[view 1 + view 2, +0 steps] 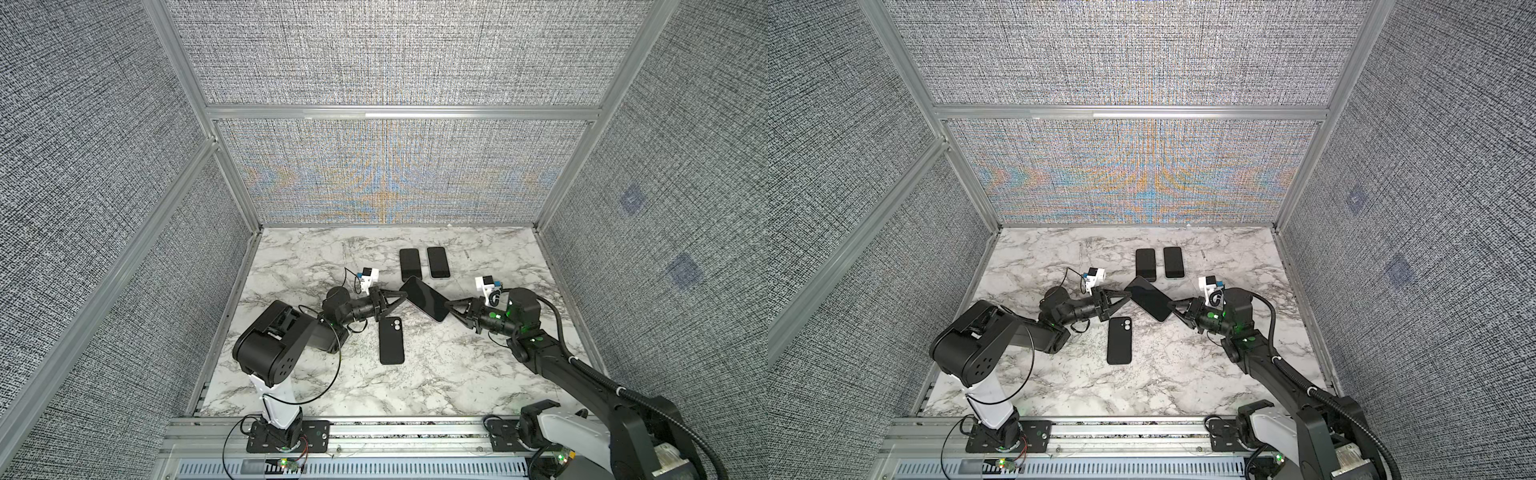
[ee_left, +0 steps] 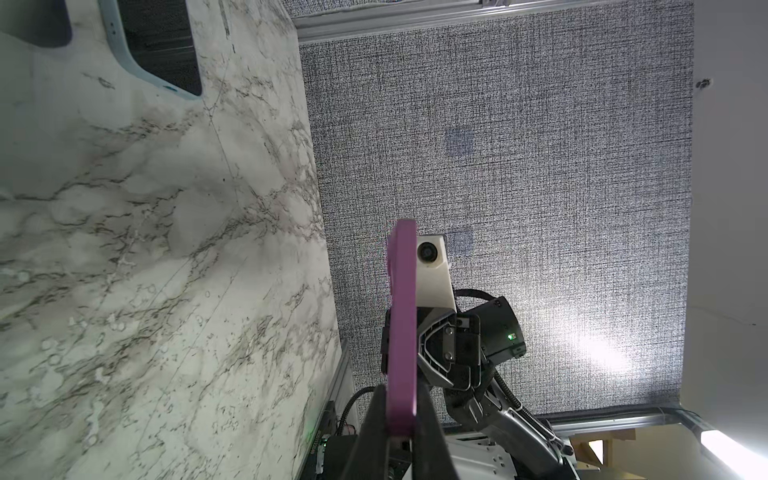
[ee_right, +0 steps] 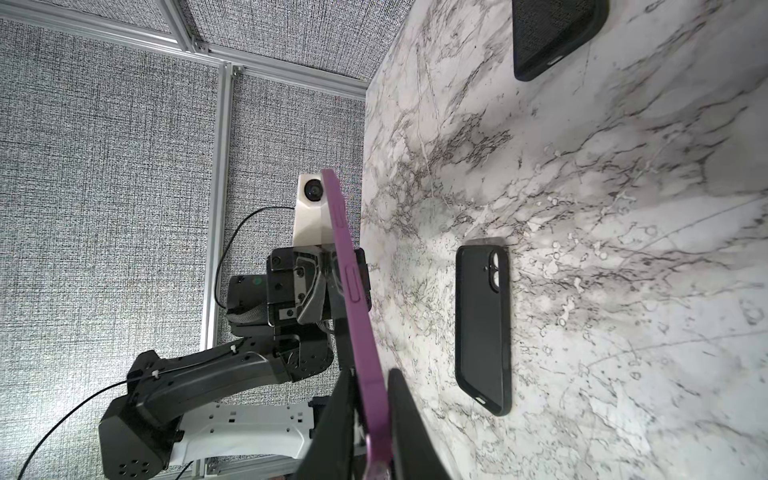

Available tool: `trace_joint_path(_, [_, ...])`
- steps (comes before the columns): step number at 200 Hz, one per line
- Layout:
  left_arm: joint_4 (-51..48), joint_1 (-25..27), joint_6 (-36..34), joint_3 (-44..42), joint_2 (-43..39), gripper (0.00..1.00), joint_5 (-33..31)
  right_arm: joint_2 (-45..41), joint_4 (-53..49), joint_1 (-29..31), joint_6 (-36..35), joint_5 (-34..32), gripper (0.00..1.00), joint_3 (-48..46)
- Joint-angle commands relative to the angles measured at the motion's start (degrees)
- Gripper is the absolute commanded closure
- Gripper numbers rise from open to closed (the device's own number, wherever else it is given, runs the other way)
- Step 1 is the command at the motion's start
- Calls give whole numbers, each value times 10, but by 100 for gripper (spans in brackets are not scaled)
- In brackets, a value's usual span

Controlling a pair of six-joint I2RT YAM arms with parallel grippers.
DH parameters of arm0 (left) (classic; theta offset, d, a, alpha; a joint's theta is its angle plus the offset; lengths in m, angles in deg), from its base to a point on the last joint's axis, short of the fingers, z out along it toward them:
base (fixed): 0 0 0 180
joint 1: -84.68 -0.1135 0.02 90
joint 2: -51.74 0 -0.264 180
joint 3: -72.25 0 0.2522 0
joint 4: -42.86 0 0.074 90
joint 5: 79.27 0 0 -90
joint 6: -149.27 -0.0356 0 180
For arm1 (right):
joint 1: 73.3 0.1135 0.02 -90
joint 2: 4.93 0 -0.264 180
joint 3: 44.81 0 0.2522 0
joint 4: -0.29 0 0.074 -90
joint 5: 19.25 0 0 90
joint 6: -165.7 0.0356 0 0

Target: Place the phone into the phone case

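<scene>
spanning the gap between the two arms, the phone (image 1: 426,298) (image 1: 1149,298) hangs above the marble-patterned table (image 1: 457,374), its glossy dark screen facing up and its long axis running diagonally from far left to near right. the left gripper (image 1: 402,298) (image 1: 1126,298) is clamped on the phone's far-left end and the right gripper (image 1: 451,309) (image 1: 1173,307) on its near-right end, each narrowed onto the thin slab. in the wrist views the phone's matte purple edge (image 2: 402,332) (image 3: 353,299) shows, rounded at the corners and bearing slim side buttons, with black fingers (image 2: 370,424) (image 3: 399,399) pressed against both of its faces. the phone case (image 1: 391,340) (image 1: 1119,340) (image 3: 484,328), matte black with rounded corners and a camera cutout at its far end, lies flat on the table just near of the left gripper, apart from the phone. two more dark rectangular phones (image 1: 411,264) (image 1: 439,262) lie side by side farther back; the right one has a pale blue rim (image 2: 158,50). woven grey fabric panels (image 1: 395,54) in aluminium framing enclose the table.
</scene>
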Motion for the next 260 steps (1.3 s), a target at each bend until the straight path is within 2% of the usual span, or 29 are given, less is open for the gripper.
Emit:
trace_joint_path(1, [16, 2, -14, -3, 0, 93, 10, -1, 28, 0, -2, 11, 86, 6])
trace_joint_path(43, [-8, -2, -48, -14, 8, 64, 7, -13, -16, -9, -21, 14, 89, 18])
trace_joint_path(65, [-109, -18, -119, -15, -10, 50, 17, -29, -73, -24, -51, 13, 92, 28])
trace_joint_path(75, [-201, -24, -178, -4, -26, 46, 19, -36, -101, -32, -67, 13, 93, 35])
trace_joint_path(86, [-352, -27, -261, 24, -46, 42, 16, -40, -119, -41, -81, 14, 94, 39])
trace_joint_path(101, [-587, -26, -398, 85, -71, 38, -31, -42, -133, -51, -96, 21, 94, 43])
trace_joint_path(117, [-799, -20, -524, 163, -78, 36, -103, -39, -138, -62, -98, 31, 94, 45])
trace_joint_path(133, [-944, -16, -610, 234, -65, 36, -170, -31, -135, -72, -123, 42, 94, 44])
trace_joint_path(170, [-1139, 15, -753, 367, -4, 37, -300, -9, -81, -101, -109, 84, 95, 30])
trace_joint_path(184, [-1181, 36, -806, 408, 22, 37, -339, -6, -63, -113, -107, 98, 95, 23])
trace_joint_path(221, [-1231, 65, -907, 481, 77, 39, -382, 3, -30, -125, -83, 116, 95, 7])
trace_joint_path(260, [-1253, 78, -953, 505, 102, 40, -407, 10, -21, -126, -80, 123, 95, 1])
